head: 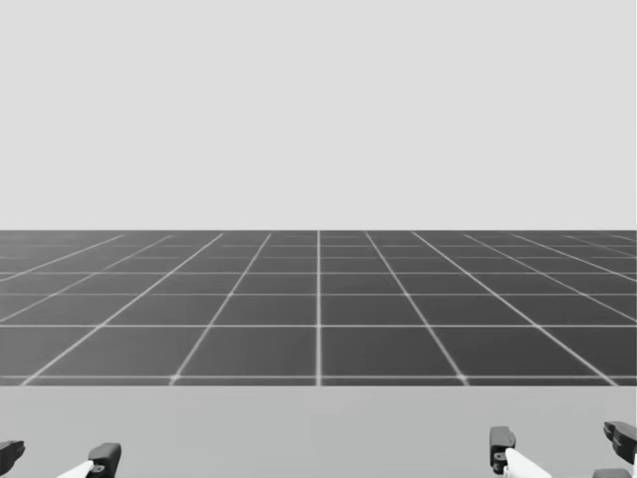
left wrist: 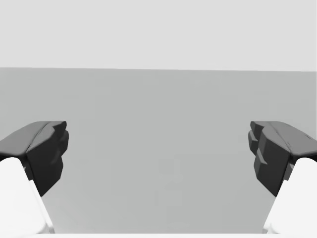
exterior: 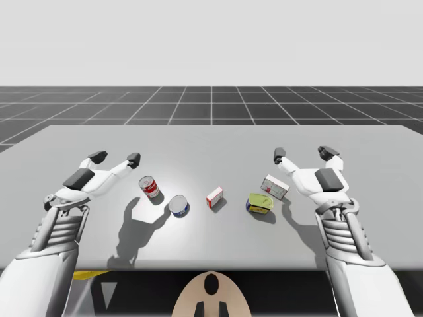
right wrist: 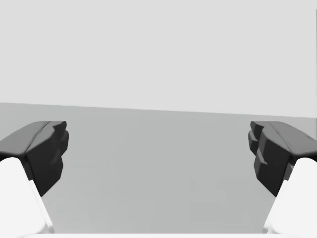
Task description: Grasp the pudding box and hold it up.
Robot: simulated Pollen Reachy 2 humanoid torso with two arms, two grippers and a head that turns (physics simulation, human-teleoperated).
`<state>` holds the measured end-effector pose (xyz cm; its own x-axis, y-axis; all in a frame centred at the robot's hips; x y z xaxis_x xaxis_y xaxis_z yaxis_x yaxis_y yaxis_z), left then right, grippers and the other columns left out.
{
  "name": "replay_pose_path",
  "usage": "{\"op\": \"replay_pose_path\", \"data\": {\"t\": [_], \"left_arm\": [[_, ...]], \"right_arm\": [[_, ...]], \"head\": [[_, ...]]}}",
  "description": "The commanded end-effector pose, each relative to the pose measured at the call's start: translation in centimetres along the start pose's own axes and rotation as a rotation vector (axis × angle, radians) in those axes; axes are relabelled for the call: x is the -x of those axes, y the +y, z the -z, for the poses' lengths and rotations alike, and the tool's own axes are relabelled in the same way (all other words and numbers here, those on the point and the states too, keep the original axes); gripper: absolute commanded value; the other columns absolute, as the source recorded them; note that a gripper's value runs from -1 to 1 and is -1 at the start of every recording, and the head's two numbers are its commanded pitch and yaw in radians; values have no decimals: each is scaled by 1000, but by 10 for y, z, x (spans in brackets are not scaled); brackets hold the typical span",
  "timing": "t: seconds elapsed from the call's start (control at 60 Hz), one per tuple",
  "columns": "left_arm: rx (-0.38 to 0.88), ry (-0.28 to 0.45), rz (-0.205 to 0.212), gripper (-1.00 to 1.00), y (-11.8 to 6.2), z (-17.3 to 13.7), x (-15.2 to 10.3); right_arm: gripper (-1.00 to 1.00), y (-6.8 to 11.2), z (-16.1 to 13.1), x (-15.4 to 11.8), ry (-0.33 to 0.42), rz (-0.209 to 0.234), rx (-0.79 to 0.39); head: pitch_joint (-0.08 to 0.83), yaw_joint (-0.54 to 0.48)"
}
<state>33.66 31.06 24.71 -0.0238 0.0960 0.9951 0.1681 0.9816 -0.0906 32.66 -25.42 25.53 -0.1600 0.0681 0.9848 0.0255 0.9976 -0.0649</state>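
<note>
High view, left gripper (exterior: 115, 158): spread wide above the table (exterior: 211, 142), nothing between its fingers, well apart from every item.
High view, right gripper (exterior: 304, 154): also spread and holding nothing; it hangs just behind the grey flat box (exterior: 275, 187).
High view, pudding box: the grey flat box with a red patch lies tilted on the table, near the robot's right arm and just beside the yellow-green can (exterior: 260, 203). Whether the two touch is hard to make out.
High view, other items: the upright red can (exterior: 150, 187), the blue-and-white can (exterior: 179, 206) standing upright, and the small red-and-white box (exterior: 215, 197) at the middle.
Head view: dark grid floor (head: 318, 299) beyond the table's far edge. The left gripper (head: 55, 456) and right gripper (head: 560, 438) are cut off by the lower edge, with just their dark tips showing.
Left wrist view: left gripper (left wrist: 158, 144) has its fingers far apart over bare table.
Right wrist view: right gripper (right wrist: 158, 146) is likewise parted over bare table.
</note>
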Motion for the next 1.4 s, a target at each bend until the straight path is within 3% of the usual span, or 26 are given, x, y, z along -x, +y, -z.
{"op": "replay_pose_path", "data": {"t": [0.017,0.167,0.517,0.817,1.117,1.317,1.4], "left_arm": [[-1,0,1,-1000,0,0,0],[-5,-4,2,-1000,1,0,0],[-17,-11,17,-1000,2,0,-1],[-20,-20,24,-1000,2,-1,-4],[-17,-25,25,-1000,2,-1,-4],[-21,-26,25,-1000,1,-1,-4],[-24,-27,24,-1000,1,-1,-4]], "right_arm": [[-1000,1,-2,0,-1,18,16],[-1000,2,-2,-2,22,8,-5],[-1000,2,-1,-2,4,3,10],[-1000,2,-1,-2,7,-9,18],[-1000,3,-1,0,14,-14,10],[-1000,0,-4,-7,21,-2,-55],[-1000,-8,-3,-9,39,41,-118]], "head": [[-5,1],[46,6],[335,27],[529,-170],[644,-367],[637,-375],[627,-371]]}}
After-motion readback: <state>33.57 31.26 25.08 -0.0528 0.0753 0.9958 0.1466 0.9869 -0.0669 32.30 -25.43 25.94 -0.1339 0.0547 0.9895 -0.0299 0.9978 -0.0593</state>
